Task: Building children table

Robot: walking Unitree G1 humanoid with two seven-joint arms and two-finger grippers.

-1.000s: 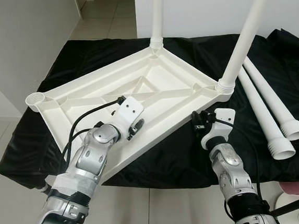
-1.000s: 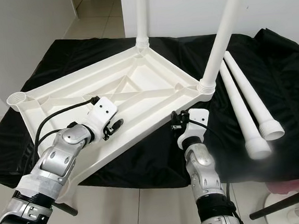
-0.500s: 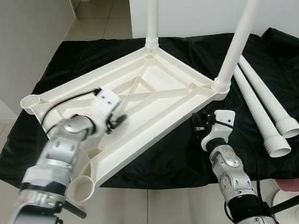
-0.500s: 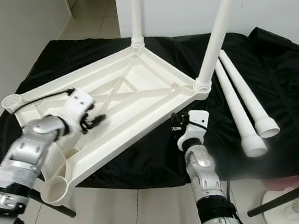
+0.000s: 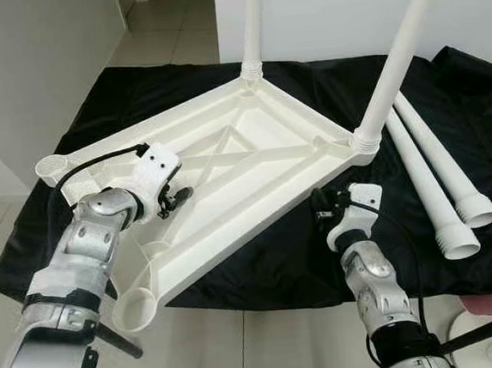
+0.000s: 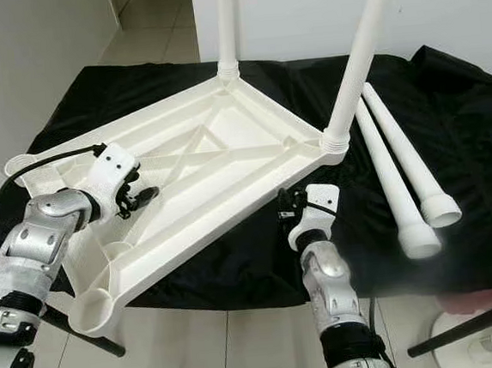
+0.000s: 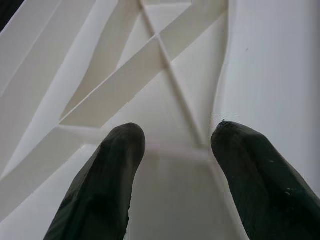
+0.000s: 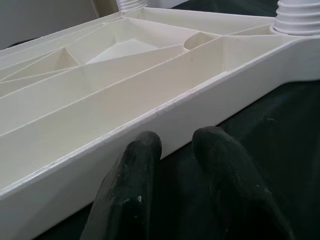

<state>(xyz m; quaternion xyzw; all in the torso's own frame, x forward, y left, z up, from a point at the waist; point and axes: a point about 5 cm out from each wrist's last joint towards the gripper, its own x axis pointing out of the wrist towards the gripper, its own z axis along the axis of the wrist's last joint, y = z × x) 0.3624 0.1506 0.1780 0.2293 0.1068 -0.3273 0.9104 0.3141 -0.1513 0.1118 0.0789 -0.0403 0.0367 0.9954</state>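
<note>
left tool (image 5: 176, 198): its two black fingers (image 7: 107, 175) stand apart, empty, poised over the ribbed underside of the white tabletop (image 5: 253, 162), near the tabletop's left side. right tool (image 5: 318, 210): its two black fingers (image 8: 137, 175) are slightly apart with nothing between them, held just beside the outer wall of the tabletop's near long edge, over the black cloth (image 5: 278, 259).

one tabletop lies upside down on the cloth-covered worktop (image 5: 134, 86), its near-left corner overhanging the worktop's edge. four corner sockets can be counted: two fitted legs (image 5: 398, 50) stand upright in the far and right corners; two open sockets (image 5: 135, 311) remain, one at the near overhanging corner and one at the left corner.

two loose white legs (image 5: 432, 193) lie side by side on the cloth to the right of the tabletop, close together, wide threaded ends toward the robot. total legs: four, two mounted and two loose.

tiled floor (image 5: 173, 35) beyond the worktop.
</note>
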